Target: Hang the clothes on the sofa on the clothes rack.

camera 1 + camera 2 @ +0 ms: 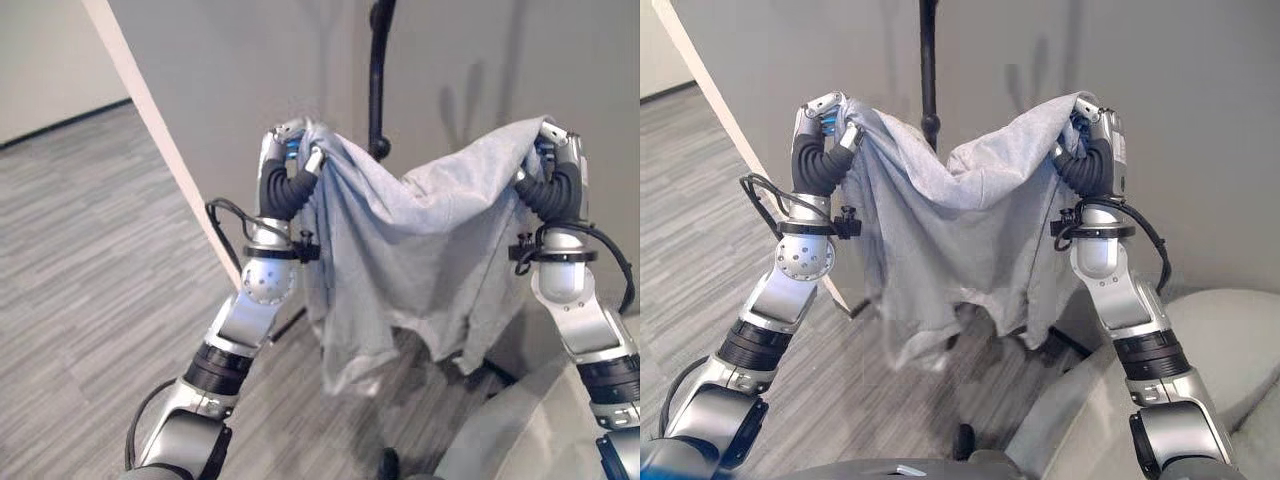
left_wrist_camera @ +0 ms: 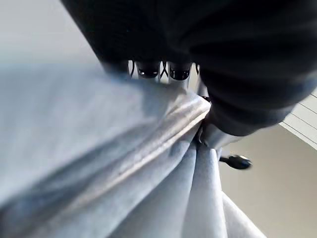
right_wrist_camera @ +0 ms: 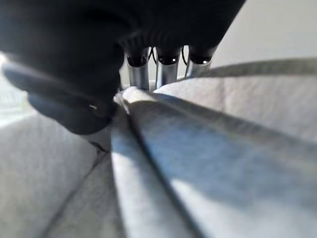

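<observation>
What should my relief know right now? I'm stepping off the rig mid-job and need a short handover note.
Left hand: shut on one top corner of the grey garment.
Right hand: shut on the other top corner.
The garment is lifted off the sofa and hangs spread between the two raised hands, sagging in the middle, right in front of the black clothes rack pole.
Done: garment picked up and brought to the rack.
Left: get it onto the rack, release both hands. It is not yet hung.

Grey striped carpet (image 1: 90, 260), pale wall (image 1: 1200, 120), slanted cream beam (image 1: 160, 130).
</observation>
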Robot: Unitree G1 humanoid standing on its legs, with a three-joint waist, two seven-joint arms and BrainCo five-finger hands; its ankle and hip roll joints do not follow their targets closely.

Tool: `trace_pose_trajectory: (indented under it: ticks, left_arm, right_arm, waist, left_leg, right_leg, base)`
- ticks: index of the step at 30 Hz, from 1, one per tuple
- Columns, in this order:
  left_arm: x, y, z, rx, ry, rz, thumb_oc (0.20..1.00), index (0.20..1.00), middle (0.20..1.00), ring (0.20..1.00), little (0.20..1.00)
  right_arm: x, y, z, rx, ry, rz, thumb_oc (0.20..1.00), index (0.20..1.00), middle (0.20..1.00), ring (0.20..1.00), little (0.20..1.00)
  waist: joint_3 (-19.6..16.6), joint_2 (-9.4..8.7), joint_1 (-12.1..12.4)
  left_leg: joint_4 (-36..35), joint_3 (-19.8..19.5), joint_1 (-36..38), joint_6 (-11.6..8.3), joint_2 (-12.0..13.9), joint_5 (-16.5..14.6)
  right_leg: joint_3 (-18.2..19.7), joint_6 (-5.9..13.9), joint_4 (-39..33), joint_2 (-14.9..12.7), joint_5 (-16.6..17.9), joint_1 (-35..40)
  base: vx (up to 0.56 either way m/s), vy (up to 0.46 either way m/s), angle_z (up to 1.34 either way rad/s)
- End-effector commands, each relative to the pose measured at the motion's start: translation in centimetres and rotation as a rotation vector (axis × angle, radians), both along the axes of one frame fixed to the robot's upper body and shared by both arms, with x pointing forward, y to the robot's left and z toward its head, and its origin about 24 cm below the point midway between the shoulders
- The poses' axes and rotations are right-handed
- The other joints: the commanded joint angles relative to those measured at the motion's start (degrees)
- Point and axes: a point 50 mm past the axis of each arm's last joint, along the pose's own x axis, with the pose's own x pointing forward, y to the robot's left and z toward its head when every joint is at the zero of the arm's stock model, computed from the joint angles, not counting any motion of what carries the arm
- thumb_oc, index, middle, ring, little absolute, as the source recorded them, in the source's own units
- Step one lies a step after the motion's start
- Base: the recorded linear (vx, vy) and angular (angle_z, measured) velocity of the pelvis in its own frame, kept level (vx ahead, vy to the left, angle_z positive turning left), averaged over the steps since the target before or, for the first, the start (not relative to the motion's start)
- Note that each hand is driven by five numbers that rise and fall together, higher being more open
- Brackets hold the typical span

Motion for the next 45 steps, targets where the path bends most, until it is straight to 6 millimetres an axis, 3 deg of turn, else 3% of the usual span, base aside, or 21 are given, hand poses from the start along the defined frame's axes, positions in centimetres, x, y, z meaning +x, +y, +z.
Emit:
trace_pose_trajectory:
  ticks: [1,2,3,5,9,12,26,45]
  left_arm:
    - [-0.6,-0.2,2.2,0.016,-0.108,-0.05,0.2,0.2,0.2,0.2,0.2]
    - [-0.6,-0.2,2.3,0.01,-0.111,-0.054,0.2,0.2,0.2,0.2,0.2]
    - [-0.6,-0.2,2.4,0.012,-0.115,-0.053,0.2,0.2,0.2,0.2,0.2]
    - [-0.6,-0.2,2.4,0.011,-0.116,-0.053,0.2,0.2,0.2,0.2,0.2]
    - [-0.6,0.1,2.6,0.014,-0.132,-0.032,0.2,0.2,0.2,0.2,0.2]
    - [-0.7,0.3,2.4,0.032,-0.127,-0.02,0.2,0.2,0.2,0.2,0.2]
    - [-1.1,1.7,1.7,0.06,-0.1,0.025,0.2,0.2,0.2,0.2,0.2]
    - [-1.2,1.9,1.9,0.085,-0.115,0.048,0.2,0.2,0.2,0.2,0.2]
  right_arm:
    - [-1.2,-1.0,2.1,0.095,-0.139,0.01,0.2,0.2,0.2,0.2,0.2]
    - [-1.3,-1.2,2.1,0.09,-0.141,0.003,0.2,0.2,0.2,0.2,0.2]
    - [-1.5,-1.5,2.3,0.083,-0.152,-0.008,0.2,0.2,0.2,0.2,0.2]
    - [-1.5,-1.5,2.4,0.082,-0.159,-0.007,0.2,0.2,0.2,0.2,0.2]
    - [-1.2,-1.6,2.7,0.076,-0.168,-0.031,0.2,0.2,0.2,0.2,0.2]
    - [-1.1,-1.7,2.4,0.079,-0.153,-0.033,0.2,0.2,0.2,0.2,0.2]
    - [-1.4,-1.5,0.8,0.087,-0.09,-0.042,0.2,0.2,0.2,0.2,0.2]
    - [-2.8,-2.4,-0.8,0.083,-0.072,-0.109,0.2,0.2,0.2,0.2,0.2]
  waist:
    - [-2.42,-0.53,0.03]
    - [-2.19,-0.95,-0.01]
    - [-1.78,-1.92,0.43]
    - [-1.27,-2.63,1.1]
    - [0.62,-2.19,3.59]
    - [-0.58,-1.16,3.73]
    - [-3.56,-1.05,4.35]
    - [-4.08,0.2,1.94]
  left_leg:
    - [3.36,7.11,3.33,2.6,1.81,11.89]
    - [1.23,9.2,2.11,3.54,2.68,10.19]
    - [-3.37,11.37,0.24,5.08,1.83,4.6]
    - [-6.14,11.45,-1.86,5.71,0.04,2.65]
    - [-15.56,9.11,-8.12,4.92,-3.32,9.53]
    - [-19.39,9.78,-4.77,4.94,-3.33,10.24]
    - [-20.22,13.09,0.6,5.78,-3.82,8.03]
    - [-20.22,15.09,2.92,7.02,-4.21,6.59]
  right_leg:
    - [3.37,6.13,0.39,-1.21,-5.39,-1.45]
    - [2.83,6.21,0.39,-1.8,-5.88,-0.9]
    - [2.51,6.55,0.39,-3.04,-6.51,-0.01]
    - [2.7,7.01,0.39,-3.8,-6.9,0.49]
    - [2.96,7.06,0.39,-3.29,-7.84,2.55]
    - [3.09,7.23,0.39,-2.64,-8.25,3.48]
    - [3.97,8.05,0.39,-4.58,-8.33,5.64]
    - [4.93,8.67,0.39,-5.64,-7.94,6.1]
  base:
    - [0.17,-0.091,0.51]
    - [0.13,-0.044,0.6]
    - [0.11,-0.01,0.86]
    - [0.07,0.014,0.66]
    - [0.03,0.043,0.07]
    - [0.12,0.071,-0.48]
    - [0.06,0.058,-0.05]
    - [0.01,0.01,-0.05]
